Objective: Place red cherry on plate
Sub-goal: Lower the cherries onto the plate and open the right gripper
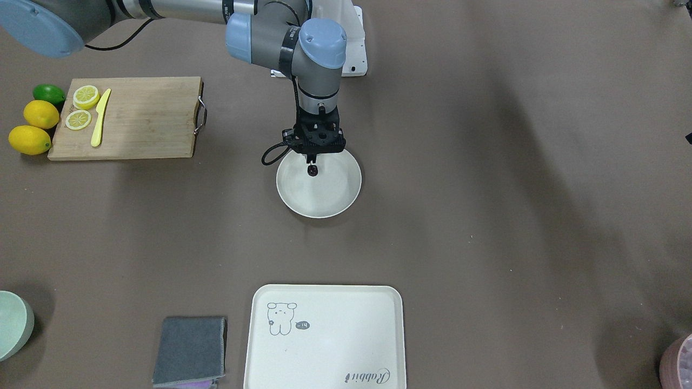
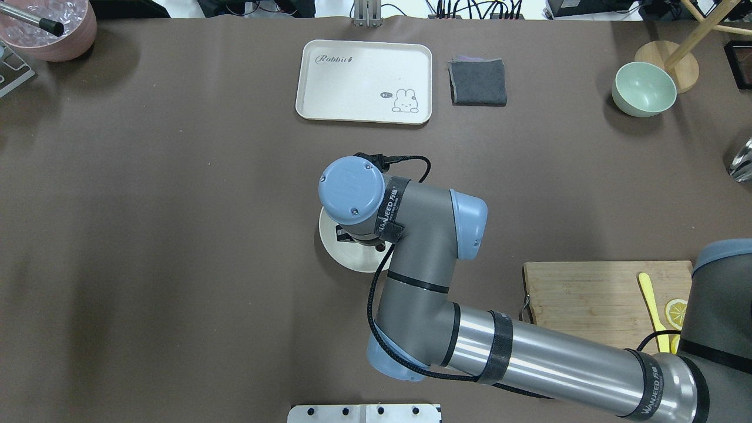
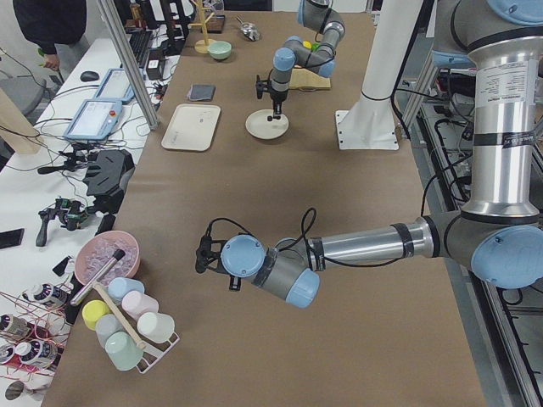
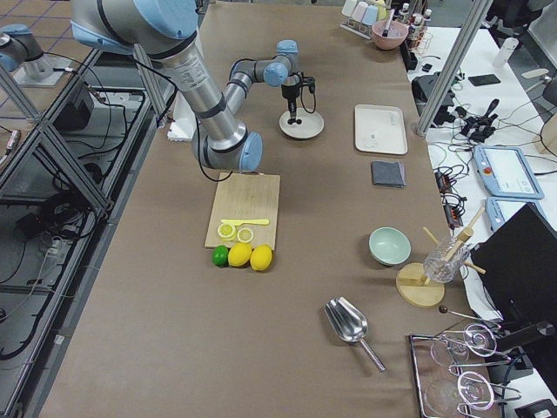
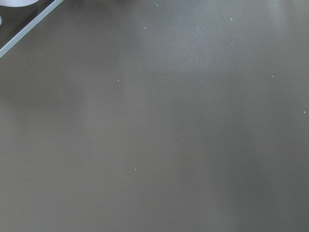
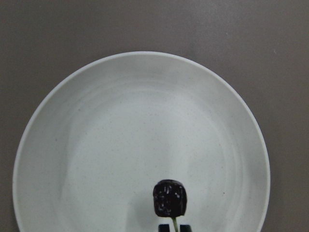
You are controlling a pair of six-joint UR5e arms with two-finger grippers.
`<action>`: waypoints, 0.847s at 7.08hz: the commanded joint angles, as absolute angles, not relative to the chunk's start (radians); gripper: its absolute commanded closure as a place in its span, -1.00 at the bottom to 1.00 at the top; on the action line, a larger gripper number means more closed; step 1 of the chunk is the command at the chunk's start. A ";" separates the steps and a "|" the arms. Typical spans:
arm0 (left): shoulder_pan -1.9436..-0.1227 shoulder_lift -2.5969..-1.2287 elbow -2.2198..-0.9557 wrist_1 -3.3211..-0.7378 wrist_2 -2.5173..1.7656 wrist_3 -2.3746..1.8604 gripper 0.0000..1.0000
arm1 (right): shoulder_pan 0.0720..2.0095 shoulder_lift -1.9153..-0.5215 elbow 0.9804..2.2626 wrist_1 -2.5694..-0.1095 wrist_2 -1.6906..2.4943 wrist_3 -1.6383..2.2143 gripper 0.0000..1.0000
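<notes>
A brown surface (image 1: 486, 216) is shown from across the table, with wide bare stretches left open on every side of the plate. At the left, a wooden cutting board (image 1: 140, 124) is laid well apart from the plate (image 1: 324, 202), which is set in the middle. A cream tray (image 1: 324, 346) is placed well apart toward the near edge. The red cherry (image 1: 312, 170) is hung over the robot-side part of the plate, stem upward, long axis upright, dark fruit pointed down. Contact with the plate cannot be told. The stem is clenched by the right pincer (image 1: 312, 161). The left pincer (image 3: 202, 254) is seen over bare surface, far off, and its state cannot be told.
</notes>
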State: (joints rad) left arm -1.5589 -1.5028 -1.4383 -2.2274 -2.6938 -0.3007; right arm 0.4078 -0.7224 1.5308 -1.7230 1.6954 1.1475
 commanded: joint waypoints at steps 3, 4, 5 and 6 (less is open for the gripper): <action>-1.562 -1.499 -1.439 -2.229 -2.695 -0.299 -0.96 | 0.405 -0.721 1.502 -1.683 1.677 1.149 0.89; -1.562 -1.499 -1.434 -2.227 -2.694 -0.299 -0.96 | 0.408 -0.718 1.465 -1.642 1.675 1.149 0.73; -1.562 -1.499 -1.434 -2.227 -2.695 -0.299 -0.96 | 0.414 -0.718 1.435 -1.606 1.675 1.149 0.31; -1.565 -1.497 -1.434 -2.227 -2.695 -0.299 -0.96 | 0.420 -0.716 1.434 -1.603 1.672 1.150 -0.59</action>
